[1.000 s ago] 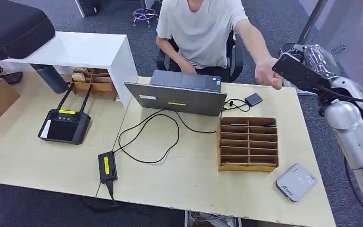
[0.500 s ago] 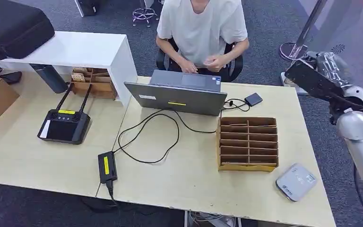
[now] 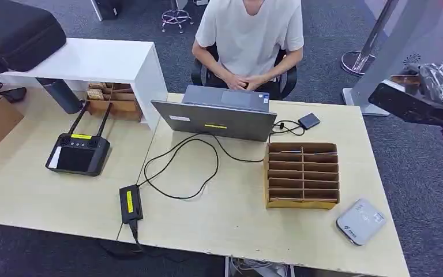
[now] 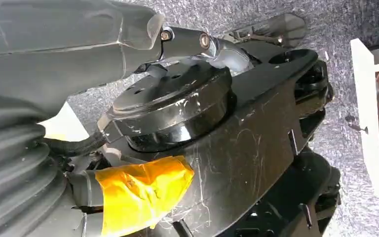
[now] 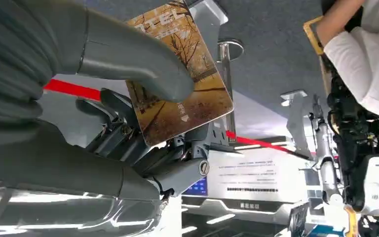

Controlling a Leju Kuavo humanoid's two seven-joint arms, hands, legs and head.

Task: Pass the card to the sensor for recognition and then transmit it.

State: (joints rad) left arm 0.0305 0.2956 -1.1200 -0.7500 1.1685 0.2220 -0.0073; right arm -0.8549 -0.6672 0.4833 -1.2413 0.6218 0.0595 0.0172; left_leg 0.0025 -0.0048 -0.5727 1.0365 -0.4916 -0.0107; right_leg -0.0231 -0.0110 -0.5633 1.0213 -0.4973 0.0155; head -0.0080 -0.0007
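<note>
My right hand (image 3: 432,86) is raised off the table's far right corner, over the carpet. In the right wrist view its thumb (image 5: 128,54) and fingers pinch a card (image 5: 177,94) printed with autumn trees. The grey sensor (image 3: 361,221), a flat card reader, lies at the table's near right corner, well below and nearer than the hand. A person (image 3: 248,40) sits behind the laptop (image 3: 216,118) with both hands together at its far edge. My left hand (image 4: 79,34) hangs by my body, holding nothing, fingers extended.
A cardboard slotted organizer (image 3: 303,175) sits between laptop and sensor. A small dark device (image 3: 309,121), black cables and a power adapter (image 3: 131,203) lie on the table (image 3: 236,225). A black controller (image 3: 78,153) rests on the left table. A metal post stands at the far right.
My right hand has swung to the right, away from the person, with the card in it. The person's outstretched hand has drawn back to the laptop.
</note>
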